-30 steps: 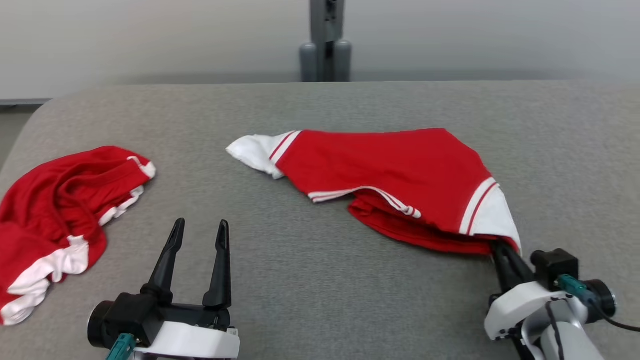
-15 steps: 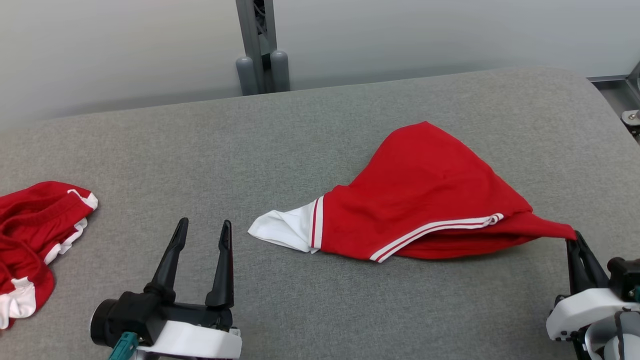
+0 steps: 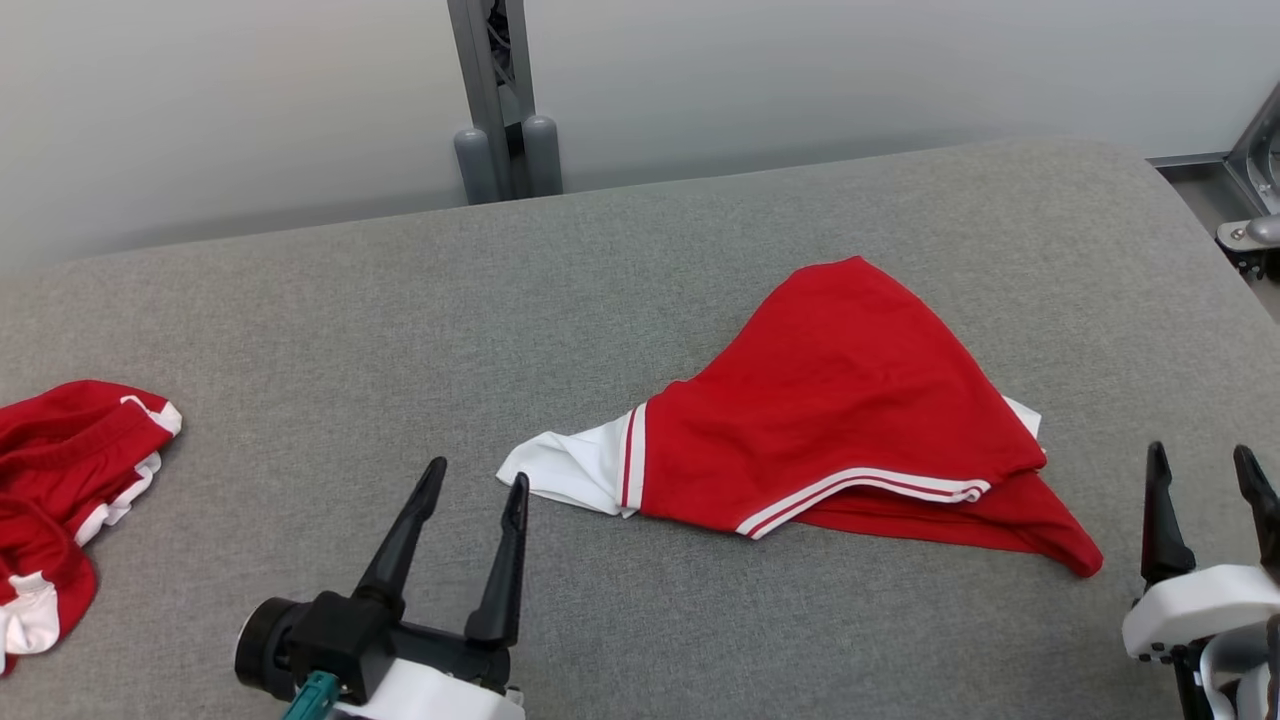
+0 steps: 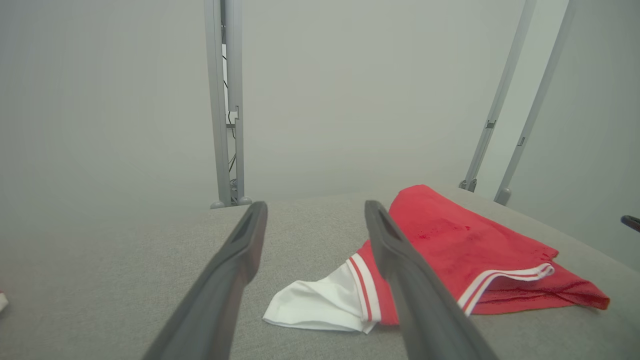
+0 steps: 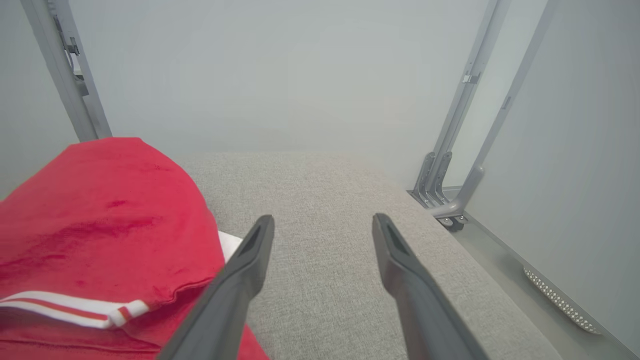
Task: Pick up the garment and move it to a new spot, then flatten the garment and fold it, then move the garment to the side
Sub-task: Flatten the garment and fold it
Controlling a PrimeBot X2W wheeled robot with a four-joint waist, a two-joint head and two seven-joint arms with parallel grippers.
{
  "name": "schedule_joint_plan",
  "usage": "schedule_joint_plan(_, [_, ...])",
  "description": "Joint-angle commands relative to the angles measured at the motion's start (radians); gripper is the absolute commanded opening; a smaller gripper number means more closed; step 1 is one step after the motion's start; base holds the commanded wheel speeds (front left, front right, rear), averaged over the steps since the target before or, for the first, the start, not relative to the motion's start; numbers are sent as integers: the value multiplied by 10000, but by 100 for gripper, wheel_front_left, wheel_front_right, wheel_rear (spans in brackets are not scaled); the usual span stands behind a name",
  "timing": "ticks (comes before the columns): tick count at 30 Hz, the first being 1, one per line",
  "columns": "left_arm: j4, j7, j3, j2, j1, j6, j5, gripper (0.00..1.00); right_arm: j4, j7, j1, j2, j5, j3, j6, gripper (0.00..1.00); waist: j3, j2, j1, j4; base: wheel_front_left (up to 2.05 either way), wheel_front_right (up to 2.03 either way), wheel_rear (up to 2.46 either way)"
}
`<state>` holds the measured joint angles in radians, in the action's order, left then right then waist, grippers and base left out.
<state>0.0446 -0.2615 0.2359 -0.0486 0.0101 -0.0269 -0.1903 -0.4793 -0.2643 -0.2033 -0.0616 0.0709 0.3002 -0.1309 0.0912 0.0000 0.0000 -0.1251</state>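
Note:
A red garment (image 3: 840, 420) with white sleeve ends and white stripes lies bunched in a rough triangle on the grey table (image 3: 400, 300), right of centre. Its white sleeve (image 3: 565, 468) points left. My right gripper (image 3: 1202, 465) is open just right of the garment's red corner, holding nothing; the right wrist view has the garment (image 5: 95, 230) to the left of my open fingers (image 5: 240, 280). My left gripper (image 3: 470, 485) is open and empty, just left of the white sleeve. In the left wrist view the garment (image 4: 450, 255) lies ahead, partly behind the right finger.
A second red and white garment (image 3: 60, 470) lies crumpled at the table's left edge. A grey metal post (image 3: 495, 100) stands behind the table. The table's right edge and a metal frame foot (image 5: 447, 200) are near my right gripper.
My right gripper has opened and let go of the garment's corner, which now lies on the table. My left gripper has moved right, toward the white sleeve. The camera has shifted slightly.

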Motion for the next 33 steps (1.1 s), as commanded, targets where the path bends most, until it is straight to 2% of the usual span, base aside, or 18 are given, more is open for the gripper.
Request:
schedule_joint_plan(1, [32,-40,64,-36,-185,-89,55,100,388,-16,87,-2,-73,-153,3,100,-45,0,0,-30,0,0,0])
schedule_joint_plan(7, [288,-40,494,-40,-263,-366,399,100,1946,-13,621,60,-645,-1805,3,100,-147,0,0,-128,0,0,0])
schedule_joint_plan(14, [449,-40,583,-37,-423,-278,460,100,3713,-14,1514,35,-1338,-3581,3,100,-171,0,0,-273,0,0,0])
schedule_joint_plan(20, [554,-40,665,-37,-432,-307,548,100,4216,-14,2151,-171,-1612,-4029,3,100,-137,0,0,-332,0,0,0])
schedule_joint_plan(25, [911,-40,937,-143,-627,-548,1017,100,4288,-14,2155,-219,-1702,-4073,3,100,-20,0,0,-417,0,0,0])
schedule_joint_plan(30, [1595,-40,2282,-680,-1338,-941,1912,100,4294,-14,1955,-181,-1754,-4122,3,100,195,0,0,-554,0,0,0])
schedule_joint_plan(33, [2231,-40,3342,-936,-2030,-1013,2435,100,4284,-14,1847,-163,-1746,-4095,3,100,350,0,0,-722,0,0,0])
